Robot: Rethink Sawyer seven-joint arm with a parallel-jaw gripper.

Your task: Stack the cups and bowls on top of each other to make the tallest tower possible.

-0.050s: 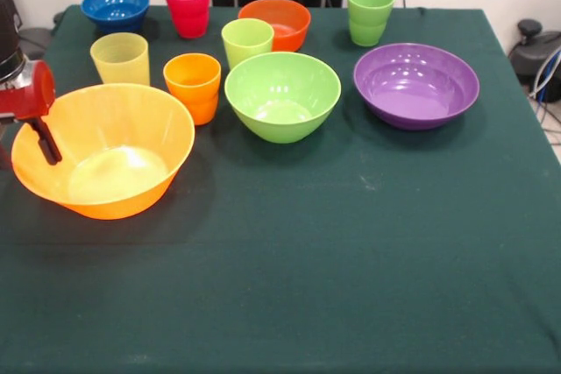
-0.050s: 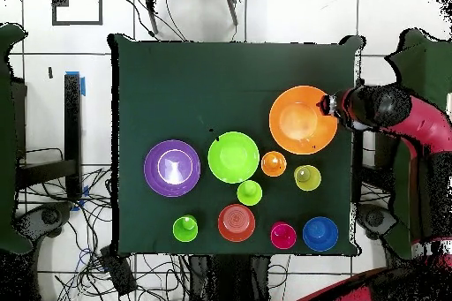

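Covering the whole bench (image 1: 351,286) is a dark green cloth, and nothing on it is stacked yet. Largest is the translucent orange bowl (image 1: 114,159), sitting level by one side edge of the bench. The open pincer (image 1: 44,139) is at this bowl's rim, one dark finger inside the wall, with the red and black arm (image 2: 397,116) reaching in over that edge. Next in size, the purple bowl (image 1: 417,85) rests near the opposite side edge. Between those two stands the lime green bowl (image 1: 282,95), around the middle of the bench. The orange-red bowl (image 1: 279,22) sits behind it toward the robot's edge, and the blue bowl (image 1: 115,7) occupies the corner on the arm's side. Smaller still are the cups, all upright and apart: the yellow cup (image 1: 120,59) and orange cup (image 1: 193,83) just beside the large bowl, the lime cup (image 1: 247,42) touching the lime green bowl, the red cup (image 1: 188,6) near the blue bowl, and the darker green cup (image 1: 369,14) behind the purple bowl.
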